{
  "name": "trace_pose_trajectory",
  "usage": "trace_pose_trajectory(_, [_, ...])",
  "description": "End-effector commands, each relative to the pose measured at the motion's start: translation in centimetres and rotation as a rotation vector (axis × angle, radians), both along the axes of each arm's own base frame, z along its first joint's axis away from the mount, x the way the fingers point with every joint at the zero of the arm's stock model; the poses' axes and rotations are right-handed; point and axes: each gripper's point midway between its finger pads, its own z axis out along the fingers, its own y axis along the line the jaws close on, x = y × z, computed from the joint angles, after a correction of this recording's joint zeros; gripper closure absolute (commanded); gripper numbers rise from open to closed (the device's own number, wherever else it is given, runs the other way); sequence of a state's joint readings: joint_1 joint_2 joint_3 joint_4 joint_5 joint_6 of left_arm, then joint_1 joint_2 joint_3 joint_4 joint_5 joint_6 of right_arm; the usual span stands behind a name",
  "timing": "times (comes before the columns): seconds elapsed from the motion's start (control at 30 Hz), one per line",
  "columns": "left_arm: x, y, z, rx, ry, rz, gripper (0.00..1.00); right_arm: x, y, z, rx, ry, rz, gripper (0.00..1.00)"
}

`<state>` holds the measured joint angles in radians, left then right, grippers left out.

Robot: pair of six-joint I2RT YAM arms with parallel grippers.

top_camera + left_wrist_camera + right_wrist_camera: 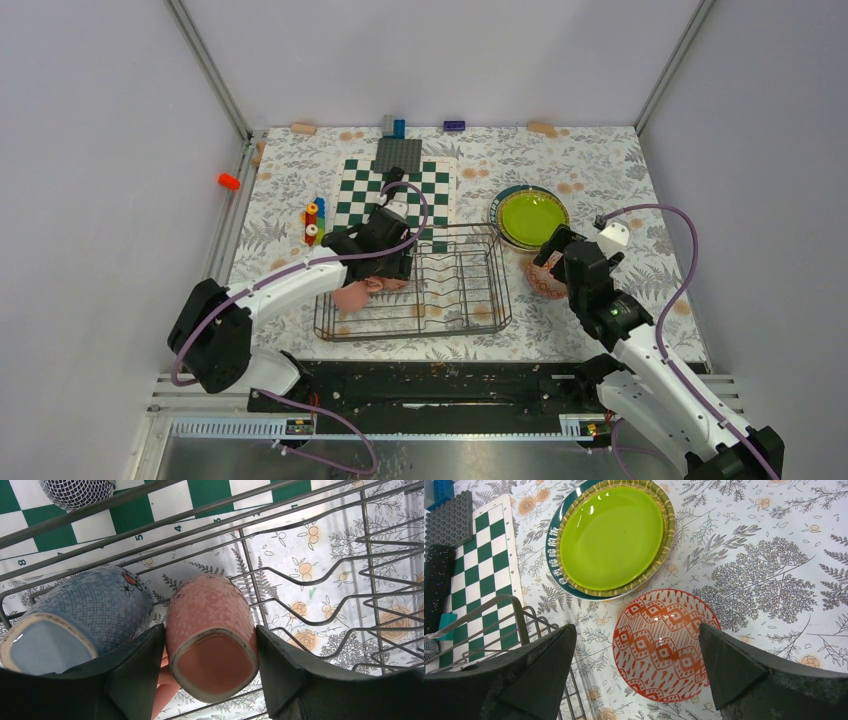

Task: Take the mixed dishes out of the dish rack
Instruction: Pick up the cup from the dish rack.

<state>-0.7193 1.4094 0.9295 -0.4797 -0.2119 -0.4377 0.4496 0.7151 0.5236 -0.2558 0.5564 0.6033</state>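
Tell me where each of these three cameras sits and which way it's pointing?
Top external: fixed above and behind the bases, looking down on the table and dish rack; left arm and right arm show.
Left wrist: on the left arm, looking down into the rack; the left fingers clasp the salmon mug.
Right wrist: on the right arm, looking down; the right fingers stand wide over the patterned bowl.
Shared: right wrist and top both show the lime-green plate.

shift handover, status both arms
Left gripper shut on small salmon mug in dark wire dish rack. Right gripper open over red-patterned bowl. Blue-grey cup beside mug.
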Motion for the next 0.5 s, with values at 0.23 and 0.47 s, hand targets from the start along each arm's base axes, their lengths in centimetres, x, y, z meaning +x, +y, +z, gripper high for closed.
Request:
trace_pose_trajectory(0.23, [0.7,-1.3,2.7,-0.092,-0.054,-0.01,0.72,0.4,0.2,0.7,0.017,-0.035,0.003,0.0])
trace_pose_trajectory(0.47, [1.2,-1.6,5.3,-0.158,-0.125,0.011,1.0,0.1,0.1,1.0,0.03,-0.059,0.002,0.0])
